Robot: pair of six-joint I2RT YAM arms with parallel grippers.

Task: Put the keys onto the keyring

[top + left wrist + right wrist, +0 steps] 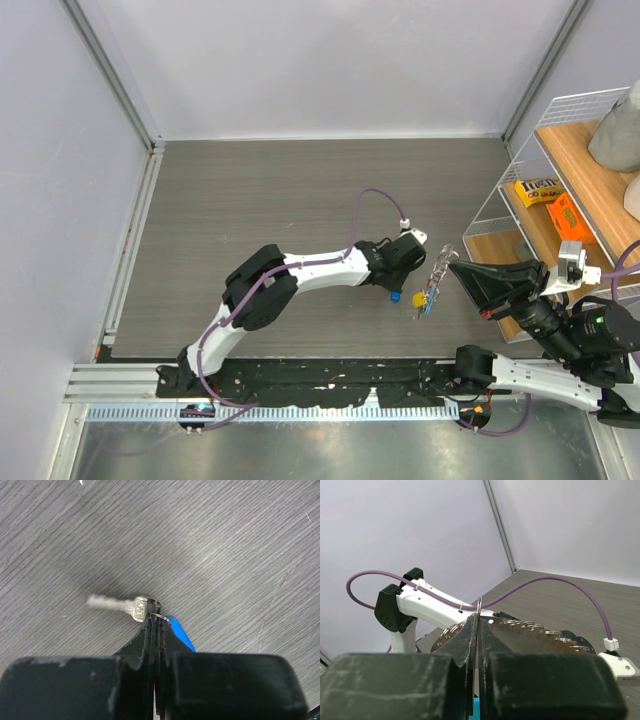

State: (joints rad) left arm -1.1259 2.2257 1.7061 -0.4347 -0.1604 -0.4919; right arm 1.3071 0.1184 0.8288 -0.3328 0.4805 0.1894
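My left gripper [155, 621] is shut on the small split ring of a silver key [122, 605]. The key sticks out to the left above the grey table, and its blue tag [181, 633] hangs on the right. From above, the left gripper [394, 284] sits mid-table with the blue tag [396, 296] below it. My right gripper [478, 621] is shut on the keyring [535, 629], a jagged silvery loop seen edge-on. In the top view the keyring [437, 272] hangs at the right gripper [455, 268], with yellow and blue-tagged keys [421, 300] dangling from it, just right of the left gripper.
A wire rack [520, 150] with wooden shelves stands at the right edge. It holds a yellow packet [537, 190], an orange box [570, 216] and grey lumps [617, 135]. A purple cable [372, 200] loops over the left arm. A metal rail [130, 380] runs along the near edge.
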